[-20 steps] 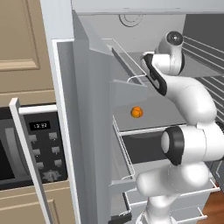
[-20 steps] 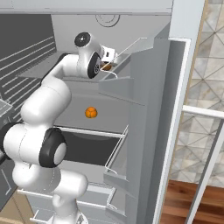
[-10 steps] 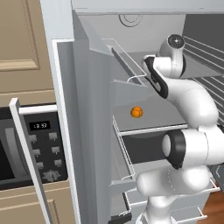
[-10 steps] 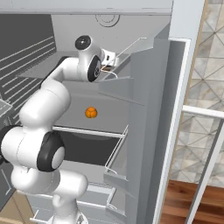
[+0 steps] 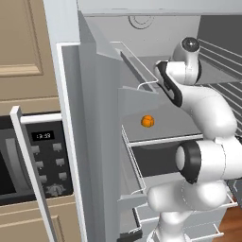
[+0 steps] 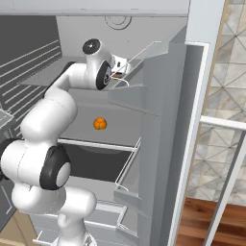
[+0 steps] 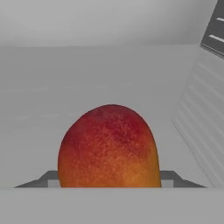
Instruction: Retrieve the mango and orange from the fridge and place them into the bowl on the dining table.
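Though grip unclear, arm stretched up into the fridge [image 5: 94, 142], tool [image 7: 109, 186] tips flanking the mango [image 7: 109, 146].

You have the red-and-orange mango [image 7: 109, 146] standing upright on an upper grey shelf of the open fridge [image 5: 101, 142], and the orange [image 5: 147, 121] on the shelf below.

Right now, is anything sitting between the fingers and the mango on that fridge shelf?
Nothing visible does. In the hand view the mango sits directly ahead on the bare grey shelf of the fridge, with one dark finger tip showing on each side of it. The orange lies on a lower shelf, out of the way.
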Tool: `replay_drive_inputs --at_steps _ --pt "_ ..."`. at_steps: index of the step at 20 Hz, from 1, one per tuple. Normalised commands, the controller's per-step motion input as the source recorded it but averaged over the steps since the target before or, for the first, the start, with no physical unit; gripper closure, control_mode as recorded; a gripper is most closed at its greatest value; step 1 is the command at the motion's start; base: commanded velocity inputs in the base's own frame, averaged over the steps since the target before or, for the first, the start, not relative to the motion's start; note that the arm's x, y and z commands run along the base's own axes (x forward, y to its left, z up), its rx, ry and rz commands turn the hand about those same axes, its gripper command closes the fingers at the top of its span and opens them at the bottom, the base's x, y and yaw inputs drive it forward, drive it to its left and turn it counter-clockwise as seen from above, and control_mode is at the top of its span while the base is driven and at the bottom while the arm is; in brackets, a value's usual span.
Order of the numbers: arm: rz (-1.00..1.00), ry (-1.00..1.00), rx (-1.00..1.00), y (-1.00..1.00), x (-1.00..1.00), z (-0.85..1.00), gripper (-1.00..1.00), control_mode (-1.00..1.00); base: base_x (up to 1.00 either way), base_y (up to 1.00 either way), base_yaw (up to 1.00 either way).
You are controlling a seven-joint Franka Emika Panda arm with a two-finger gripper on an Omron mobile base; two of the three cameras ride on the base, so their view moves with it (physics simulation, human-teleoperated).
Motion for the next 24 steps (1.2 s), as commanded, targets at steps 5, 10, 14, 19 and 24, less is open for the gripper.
replay_drive_inputs --at_steps 5,10,14,19,24 --pt "0.0 -0.05 0.0 -0.09 -0.78 -0.02 1.0 -1.0 0.0 0.0 0.0" --pt "0.0 -0.1 0.0 -0.06 -1.0 -0.02 1.0 -1.0 0.0 0.0 0.0" --pt "0.01 -0.02 0.0 0.0 -1.0 -0.01 1.0 -1.0 0.0 0.0 0.0" --pt "0.09 -0.05 0.0 0.07 -0.75 0.0 1.0 -1.0 0.0 0.0 0.0" --pt "0.17 -0.03 0.0 0.16 -0.23 -0.08 1.0 -1.0 0.0 0.0 0.0"
